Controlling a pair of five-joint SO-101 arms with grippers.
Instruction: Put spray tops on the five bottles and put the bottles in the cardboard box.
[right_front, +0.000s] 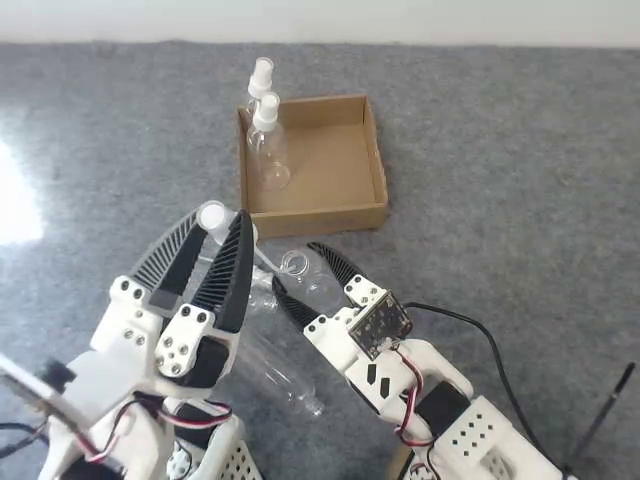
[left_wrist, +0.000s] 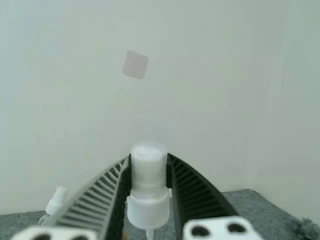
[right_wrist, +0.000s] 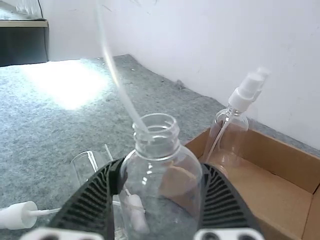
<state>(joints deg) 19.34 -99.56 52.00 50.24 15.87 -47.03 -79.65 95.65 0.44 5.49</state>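
My left gripper (right_front: 222, 218) is shut on a white spray top (right_front: 212, 214), held upright between its fingers (left_wrist: 148, 187). The top's thin clear dip tube (right_wrist: 116, 75) slants down, and its end sits at the open mouth of a clear bottle (right_wrist: 160, 172). My right gripper (right_front: 297, 268) is shut on that bottle (right_front: 296, 266) and holds it upright, just in front of the cardboard box (right_front: 310, 218). One bottle with a spray top (right_front: 268, 145) stands inside the box at its left wall. Another capped bottle (right_front: 260, 80) stands behind it in the box.
Clear bottles without tops (right_front: 285, 375) lie on the grey felt between the two arms. A loose spray top (right_wrist: 17, 215) and an open bottle on its side (right_wrist: 87, 162) lie near the held bottle. The box's right half (right_wrist: 270, 185) is bare.
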